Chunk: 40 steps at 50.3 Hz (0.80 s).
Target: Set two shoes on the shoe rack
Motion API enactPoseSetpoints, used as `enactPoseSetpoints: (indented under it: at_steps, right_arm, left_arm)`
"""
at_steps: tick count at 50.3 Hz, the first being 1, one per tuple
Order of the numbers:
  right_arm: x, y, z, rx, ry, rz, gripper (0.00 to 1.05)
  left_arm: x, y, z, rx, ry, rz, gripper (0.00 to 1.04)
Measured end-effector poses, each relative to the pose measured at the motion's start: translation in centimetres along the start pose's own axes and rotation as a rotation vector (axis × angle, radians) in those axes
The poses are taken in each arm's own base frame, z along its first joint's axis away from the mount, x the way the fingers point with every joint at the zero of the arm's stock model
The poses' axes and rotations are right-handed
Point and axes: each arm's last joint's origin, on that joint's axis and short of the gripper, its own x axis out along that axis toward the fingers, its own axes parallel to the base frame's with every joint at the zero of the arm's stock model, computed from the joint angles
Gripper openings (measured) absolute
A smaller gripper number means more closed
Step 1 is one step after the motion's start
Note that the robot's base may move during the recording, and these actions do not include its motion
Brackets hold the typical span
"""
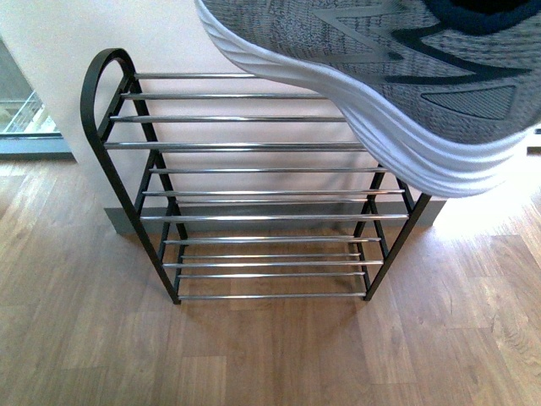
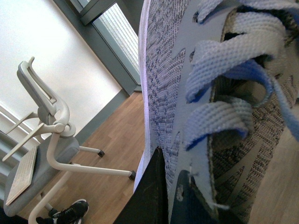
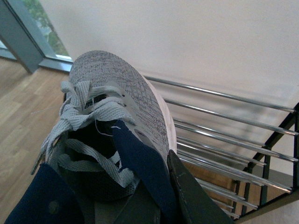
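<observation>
Hanging in the air over the shoe rack (image 3: pixel 224 140), a grey knit sneaker (image 3: pixel 117 88) points its toe across the top chrome bars toward the wall. The right tool (image 3: pixel 161 205) is pressed together on its navy-lined collar, dark fingers either side of the shoe's wall. From the front the same sneaker (image 1: pixel 380 76) sits very close to the lens, white sole down, covering the rack's (image 1: pixel 254 145) upper right corner. All the rack's shelves are bare. The second sneaker (image 2: pixel 163 93) fills the left wrist view, laces loose. The left tool (image 2: pixel 163 205) pinches it at the collar, though only one black finger (image 2: pixel 149 196) shows plainly, flat against the knit side. The rack stands on a light wooden plank floor (image 1: pixel 270 355), backed against a white wall (image 1: pixel 169 34) with a grey skirting board (image 1: pixel 118 222). A floor-level window (image 1: pixel 21 114) lies off to the left. Past the second sneaker stand a pale office chair (image 2: pixel 51 140) and — near its base — a black shoe (image 2: pixel 72 210).
</observation>
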Motion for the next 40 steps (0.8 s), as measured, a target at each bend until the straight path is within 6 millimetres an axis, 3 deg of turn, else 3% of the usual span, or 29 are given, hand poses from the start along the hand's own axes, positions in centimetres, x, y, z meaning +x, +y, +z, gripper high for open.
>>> enactPoseSetpoints:
  at_steps: [7, 17, 26, 40]
  right_arm:
    - [4.1, -0.7, 0.5, 0.051, 0.101, -0.075, 0.01]
    - [8.7, -2.9, 1.3, 0.348, 0.209, -0.25, 0.01]
    - [10.2, -4.4, 1.1, 0.475, 0.227, -0.368, 0.01]
    - [12.6, -6.3, 0.5, 0.529, 0.218, -0.456, 0.01]
  left_arm:
    - [0.0, 0.0, 0.0, 0.0, 0.0, -0.001, 0.02]
    - [0.0, 0.0, 0.0, 0.0, 0.0, -0.001, 0.02]
    - [0.0, 0.0, 0.0, 0.0, 0.0, 0.0, 0.02]
    - [0.0, 0.0, 0.0, 0.0, 0.0, -0.001, 0.02]
